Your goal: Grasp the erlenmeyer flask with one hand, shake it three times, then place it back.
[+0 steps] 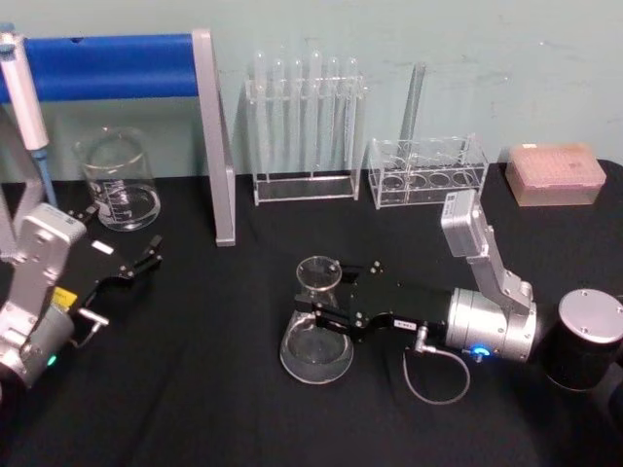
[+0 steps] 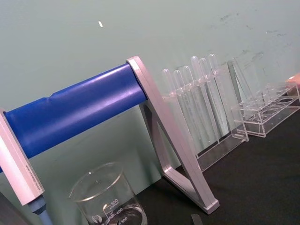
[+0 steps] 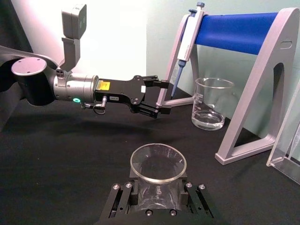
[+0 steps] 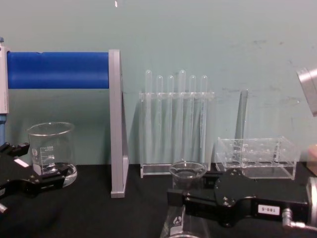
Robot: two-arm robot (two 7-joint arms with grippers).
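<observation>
Right gripper clamped on flask neck, mid-table. Left gripper parked far left, fingers apart. Risk: smooth glass slipping in shake; wide swing hitting tube rack.

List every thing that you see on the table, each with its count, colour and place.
erlenmeyer flask: one, clear glass, front centre
beaker: one, clear, back left
pipette stand: one, silver with blue bar, back left
pipette: one, white and blue, hanging on the stand's left end
test tube rack: one, clear, back centre, holding six clear test tubes
low rack: one, clear, right of it, one tall tube in it
tip box: one, pinkish, back right
table: one, black cover
right gripper: black, closed on the flask's neck
left gripper: black, open, front left
</observation>
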